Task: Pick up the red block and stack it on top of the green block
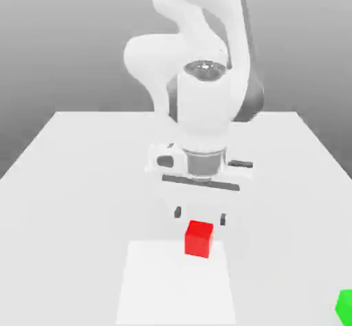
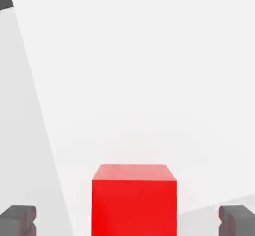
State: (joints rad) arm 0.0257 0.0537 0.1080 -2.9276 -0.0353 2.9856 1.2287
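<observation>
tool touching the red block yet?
Apart. Hand view: the tool stands open, bare table visible between each fingertip and the red block.

The red block [image 1: 199, 238] sits flat on the white sheet on the table, a plain matte cube below me. The green block [image 1: 345, 305] rests well apart, toward the exterior view's right.

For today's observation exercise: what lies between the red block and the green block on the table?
Nothing. In the exterior view, only the white sheet's edge and bare white table run from the red block to the green block at that view's lower right edge.
</observation>
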